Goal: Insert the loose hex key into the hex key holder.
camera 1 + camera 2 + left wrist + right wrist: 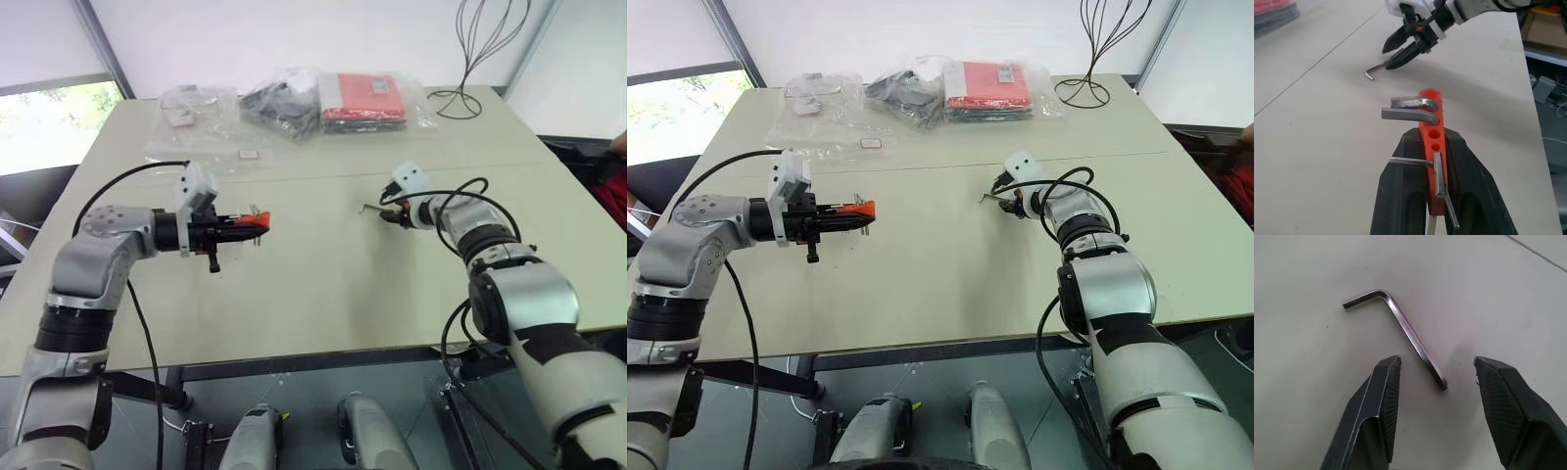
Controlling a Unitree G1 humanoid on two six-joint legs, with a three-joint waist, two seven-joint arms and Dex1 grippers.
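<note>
The left gripper (1437,196) was clamped on the orange holder (1431,147), held up off the table (323,284) on the scene's left, its free end pointing right. Several keys stuck out of the holder, and two round holes in its face stood empty between them.

The loose key (1400,328) lay flat on the table, right of centre and farther off than the holder. The right gripper (1435,377) had its tips low over the long leg's end, with the jaws apart, one finger (1382,382) on each side of that end and neither pad touching it. The short bent leg pointed away from the gripper.

My reading is that the pick was about to happen, and it looked risky. The key was thin and lay flush on a smooth top, so the pads could close over it, or nudge it sideways and spin it out from between them. A pinch on the very end would leave most of the key hanging loose, so it could pivot in the grip. It would then meet the small holes at an angle and jam or drop. The held holder could also twist under a push.
</note>
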